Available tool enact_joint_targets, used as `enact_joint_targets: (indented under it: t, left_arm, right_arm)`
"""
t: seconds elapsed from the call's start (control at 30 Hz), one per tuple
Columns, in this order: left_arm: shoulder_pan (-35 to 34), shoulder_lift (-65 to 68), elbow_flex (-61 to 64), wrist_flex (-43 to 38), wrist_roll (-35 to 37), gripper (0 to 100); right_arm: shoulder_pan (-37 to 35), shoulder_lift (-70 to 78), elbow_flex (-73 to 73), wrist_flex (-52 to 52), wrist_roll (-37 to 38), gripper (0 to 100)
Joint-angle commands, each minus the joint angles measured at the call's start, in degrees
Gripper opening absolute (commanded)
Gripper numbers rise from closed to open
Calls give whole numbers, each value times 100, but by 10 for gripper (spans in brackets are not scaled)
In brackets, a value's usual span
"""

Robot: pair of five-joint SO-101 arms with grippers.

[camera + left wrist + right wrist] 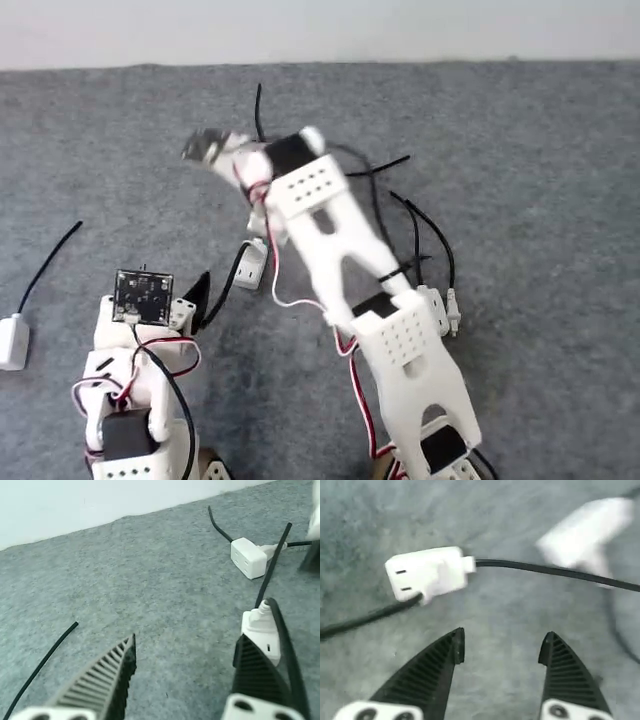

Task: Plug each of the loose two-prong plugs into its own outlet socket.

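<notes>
My left gripper [187, 640] is released, its two black fingers spread wide over the grey mat [150, 570]. Just beside one finger [257, 672] lies the near cord end [260, 630], white, with a black cord curving round that finger. I cannot tell whether they touch. Farther ahead, well apart from this gripper, sits a two-slot socket [248, 557] with its slots turned toward me. One loose cord tip [50, 652] lies out past the other finger.

My right gripper [505, 632] is released too and grasps nothing. Just ahead of it, nearer one fingertip, lies an outlet socket [427, 574] with two slots. One cord leaves its back and a second runs off to the left from the plug in its near side. Ahead of the other finger is a blurred white piece [585, 535] that I cannot identify. That makes two white pieces before each gripper, and I cannot tell whether the two sockets are one and the same.

From above I count four white pieces in the open. A white block [12, 340] lies well out to the side of my left gripper. A middle cord end [252, 265] lies near that gripper, between my arms. An outlet and a two-prong plug [452, 312] lie just beside my right arm [400, 340], well behind its gripper.
</notes>
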Motion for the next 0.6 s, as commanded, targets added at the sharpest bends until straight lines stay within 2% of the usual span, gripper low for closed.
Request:
enact_joint_targets:
  t: [0.0, 0.2, 0.27, 0.47, 0.57]
  left_arm:
    - [-53, -97, -286, -193, 70, 309]
    - [18, -62, -400, -870, 79, 309]
    - [404, -62, -690, -756, 79, 309]
    - [2154, 88, -1833, -44, -229, 309]
    - [2382, 958, -2290, -62, -387, 309]
  right_arm:
    - [418, -497, -1046, 259, -378, 234]
    - [567, -1886, -1319, 277, -422, 234]
    - [620, -2484, -1020, 277, -527, 234]
    - [910, -4523, 712, 277, -747, 234]
    - [989, -5666, 1881, 277, -747, 234]
